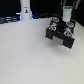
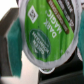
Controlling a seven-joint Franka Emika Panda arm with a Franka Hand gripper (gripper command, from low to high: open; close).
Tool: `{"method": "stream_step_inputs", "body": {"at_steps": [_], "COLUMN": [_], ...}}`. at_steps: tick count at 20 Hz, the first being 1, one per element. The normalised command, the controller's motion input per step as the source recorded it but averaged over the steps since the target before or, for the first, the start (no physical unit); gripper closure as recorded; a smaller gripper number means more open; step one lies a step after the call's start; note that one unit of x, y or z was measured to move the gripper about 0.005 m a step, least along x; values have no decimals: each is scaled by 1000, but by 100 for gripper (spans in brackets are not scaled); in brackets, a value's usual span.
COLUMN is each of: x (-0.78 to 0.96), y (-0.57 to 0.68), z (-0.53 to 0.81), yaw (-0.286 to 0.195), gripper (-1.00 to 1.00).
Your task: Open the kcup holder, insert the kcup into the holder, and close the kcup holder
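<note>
The kcup [image 2: 46, 31] fills the wrist view: a round pod with a bright green top, white lettering and a white rim. My gripper [image 2: 45, 39] is shut on it, with a teal finger pad [image 2: 12, 46] on one side and the other pad at the opposite rim. The black kcup holder [image 2: 59, 76] lies close beneath the pod. In the exterior view the kcup holder [image 1: 61, 36] stands at the right of the table, with light round shapes on its top. My gripper [image 1: 66, 18] hangs right above it. I cannot tell whether a drawer is open.
A tall white bottle-like object [image 1: 25, 9] stands at the back on the exterior view's left. The white table [image 1: 25, 55] spreads in front of the holder. Dark clutter lines the far edge behind it.
</note>
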Motion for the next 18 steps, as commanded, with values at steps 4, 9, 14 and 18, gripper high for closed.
{"method": "stream_step_inputs", "body": {"at_steps": [4, 9, 14, 18], "x": [-355, -268, -160, -162], "y": [304, 125, 32, -29], "z": [-97, -235, -295, -271], "yaw": [132, 109, 63, 31], "gripper": [100, 100, 100, 100]}}
